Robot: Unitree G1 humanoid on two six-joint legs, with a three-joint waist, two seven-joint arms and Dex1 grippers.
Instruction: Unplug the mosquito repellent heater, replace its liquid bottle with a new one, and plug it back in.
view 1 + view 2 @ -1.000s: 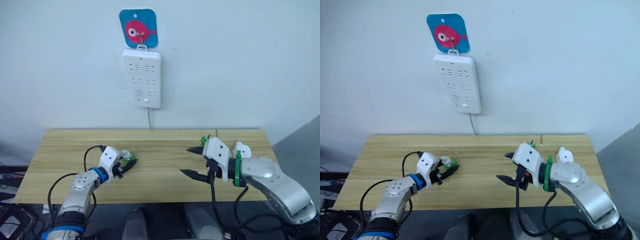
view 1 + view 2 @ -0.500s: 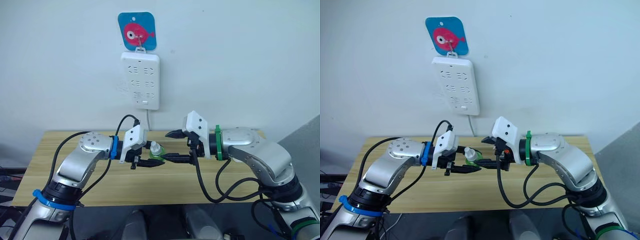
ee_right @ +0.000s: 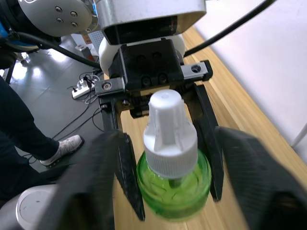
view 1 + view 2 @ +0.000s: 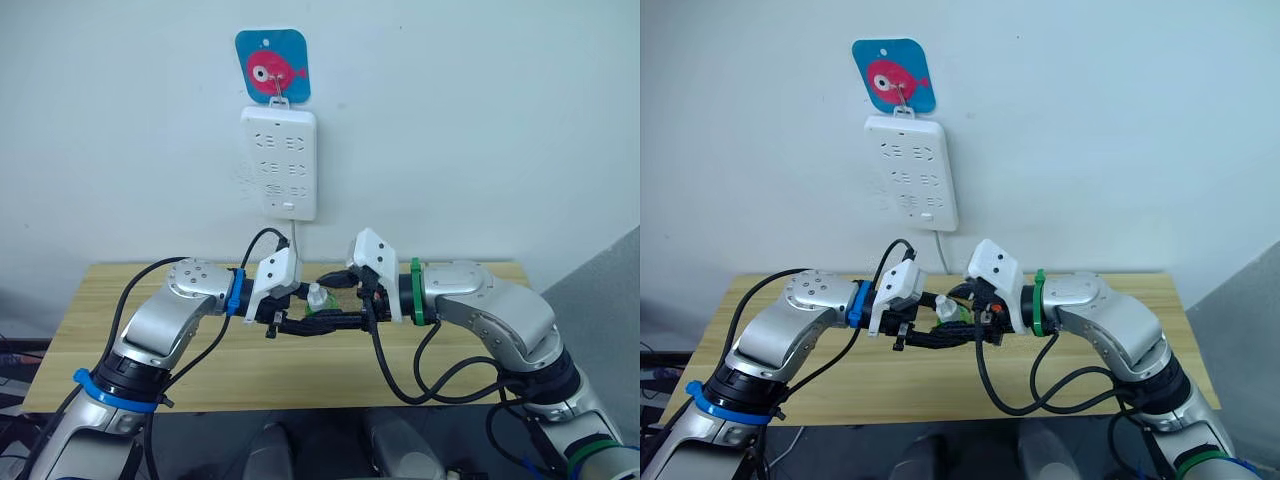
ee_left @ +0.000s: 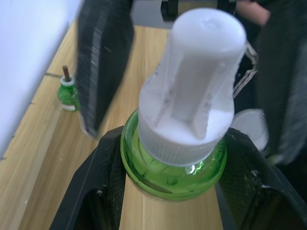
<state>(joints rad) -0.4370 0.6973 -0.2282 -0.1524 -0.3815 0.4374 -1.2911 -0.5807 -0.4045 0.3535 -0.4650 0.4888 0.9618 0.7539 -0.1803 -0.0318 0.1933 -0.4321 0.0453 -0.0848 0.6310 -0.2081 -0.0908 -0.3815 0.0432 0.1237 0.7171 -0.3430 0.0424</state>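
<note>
The left gripper (image 5: 168, 191) has its jaws clamped on the round green base of a small bottle (image 5: 184, 124), held upright over the middle of the worktop (image 4: 450, 345) — long axis vertical, white ribbed cap (image 3: 165, 127) on top. The right gripper (image 4: 352, 300) faces it with jaws spread wide, one on each side of the bottle, not touching. A second green bottle (image 5: 67, 91) stands near the worktop's back edge, by the wall. Above hangs a white power strip (image 4: 279, 163) — its sockets empty.
</note>
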